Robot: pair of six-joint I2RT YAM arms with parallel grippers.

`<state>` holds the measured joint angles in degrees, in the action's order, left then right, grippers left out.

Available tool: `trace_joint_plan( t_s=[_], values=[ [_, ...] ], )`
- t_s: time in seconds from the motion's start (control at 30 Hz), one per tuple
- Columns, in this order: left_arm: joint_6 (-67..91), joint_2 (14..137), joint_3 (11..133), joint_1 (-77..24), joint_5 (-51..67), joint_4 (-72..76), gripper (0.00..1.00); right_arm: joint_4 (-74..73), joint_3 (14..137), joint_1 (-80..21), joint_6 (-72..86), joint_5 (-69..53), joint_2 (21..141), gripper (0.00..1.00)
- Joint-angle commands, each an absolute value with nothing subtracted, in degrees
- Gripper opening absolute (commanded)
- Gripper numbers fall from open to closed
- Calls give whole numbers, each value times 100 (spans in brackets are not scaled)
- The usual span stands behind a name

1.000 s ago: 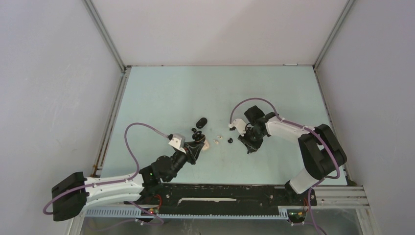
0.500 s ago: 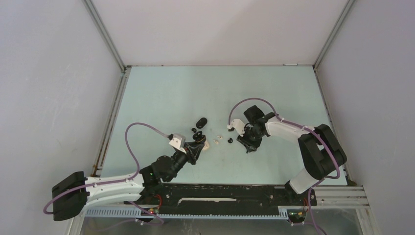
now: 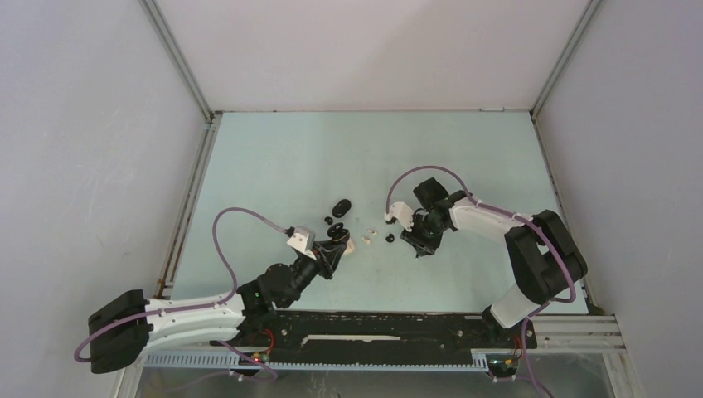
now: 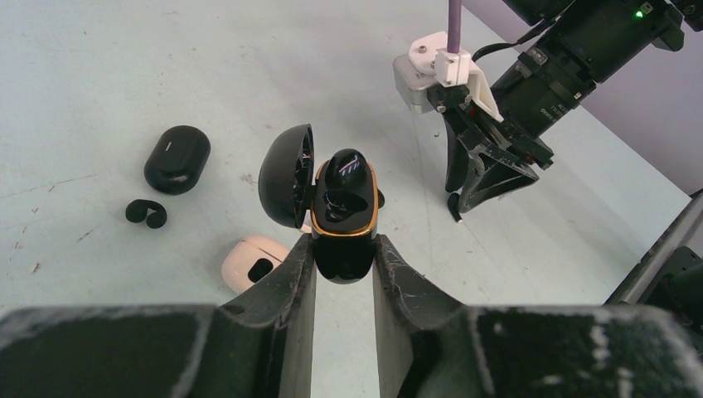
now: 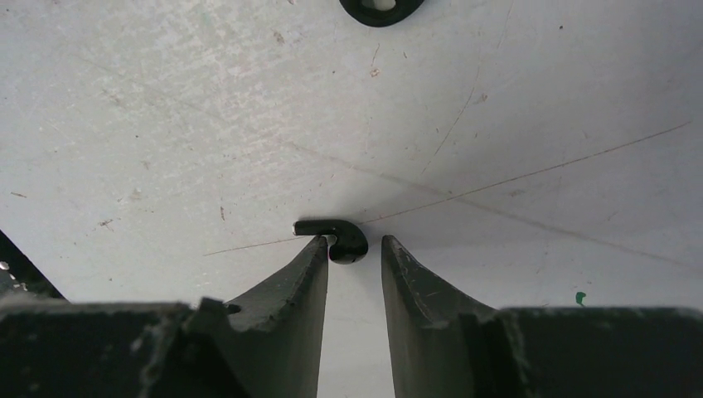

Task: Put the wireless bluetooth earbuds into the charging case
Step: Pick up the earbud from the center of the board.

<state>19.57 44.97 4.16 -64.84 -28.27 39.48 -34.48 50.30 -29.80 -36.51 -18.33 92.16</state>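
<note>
My left gripper (image 4: pixel 344 245) is shut on a black charging case (image 4: pixel 344 220) with a gold rim, held well above the table. Its lid (image 4: pixel 284 176) stands open to the left, and a glossy black earbud (image 4: pixel 345 168) sits in its far socket. My right gripper (image 5: pixel 355 242) points down at the table with its jaws slightly open around a small black earbud (image 5: pixel 344 239). That bud touches the left finger, and a gap shows on the right finger's side. In the top view the right gripper (image 3: pixel 419 247) is right of the left gripper (image 3: pixel 336 240).
A closed black case (image 4: pixel 176 157) and a loose black earbud (image 4: pixel 146 213) lie to the left. A cream case (image 4: pixel 253 264) lies by my left finger. Small whitish buds (image 3: pixel 370 236) and a black bud (image 3: pixel 390 238) lie between the grippers. A dark ring-shaped piece (image 5: pixel 380 10) lies farther out.
The right gripper's jaws have parted slightly around the black earbud on the table, and it has shifted a little. The left arm and its case have not moved.
</note>
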Motion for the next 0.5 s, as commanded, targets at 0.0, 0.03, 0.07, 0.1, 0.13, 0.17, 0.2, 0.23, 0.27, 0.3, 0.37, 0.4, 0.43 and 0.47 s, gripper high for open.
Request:
trace_joint_plan(
  t_s=[0.0, 0.03, 0.07, 0.1, 0.13, 0.17, 0.2, 0.23, 0.27, 0.3, 0.37, 0.4, 0.43, 0.47],
  values=[
    [2048, 4535, 554, -6459, -2814, 4219, 0, -3198, 4815, -2980, -4079, -1980, 9099, 34],
    [2042, 4538, 554, -6453, -2813, 4219, 0, -3151, 4773, -2987, -4210, -2031, 8974, 35],
    [2045, 4538, 554, -6453, -2813, 4219, 0, -3104, 4725, -2988, -4339, -2071, 8892, 35],
    [2047, 4540, 552, -6458, -2813, 4219, 0, -3058, 4695, -2986, -4448, -2100, 8838, 35],
    [2055, 4549, 554, -6457, -2814, 4219, 0, -3033, 4679, -2984, -4546, -2113, 8811, 35],
    [2061, 4547, 554, -6453, -2813, 4219, 0, -3014, 4682, -2981, -4611, -2106, 8805, 35],
    [2065, 4539, 554, -6451, -2813, 4217, 0, -2987, 4684, -2983, -4651, -2076, 8817, 34],
    [2065, 4539, 547, -6456, -2809, 4216, 0, -2968, 4685, -2990, -4678, -2040, 8834, 34],
    [2072, 4536, 545, -6454, -2813, 4211, 0, -2969, 4685, -2985, -4698, -2019, 8869, 34],
    [2074, 4524, 537, -6454, -2813, 4210, 0, -2978, 4685, -2992, -4714, -2006, 8903, 34],
    [2074, 4517, 528, -6451, -2820, 4213, 0, -3032, 4685, -2986, -4728, -2008, 8981, 33],
    [2069, 4521, 527, -6451, -2821, 4210, 0, -3039, 4677, -2977, -4721, -2017, 9016, 33],
    [2064, 4526, 527, -6456, -2821, 4210, 0, -3047, 4680, -2967, -4712, -2044, 9044, 33],
    [2065, 4538, 535, -6452, -2821, 4214, 0, -3057, 4682, -2961, -4711, -2094, 9057, 33]
  ],
)
